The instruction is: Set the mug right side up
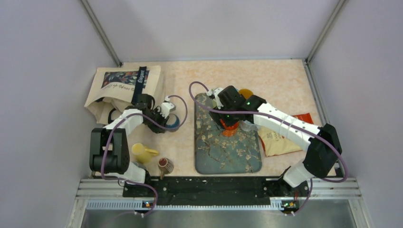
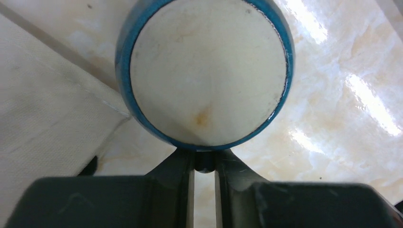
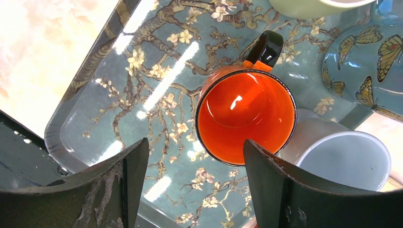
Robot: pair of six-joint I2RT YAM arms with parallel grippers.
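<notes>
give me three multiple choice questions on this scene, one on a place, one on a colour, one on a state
1. Where does the orange mug stand?
A) on the tote bag
B) on the floral tray
C) on the bare table

2. What colour is the glaze of the mug at the left gripper?
A) yellow
B) red
C) blue

3. How do the jaws of the right gripper stand?
A) wide open
B) shut on a spoon
C) shut on the tray's rim

Answers:
1 B: the right wrist view shows blossom pattern all round the orange mug.
2 C: a blue wall rings its pale base in the left wrist view.
3 A: a wide gap shows between them, with the orange mug below.
</notes>
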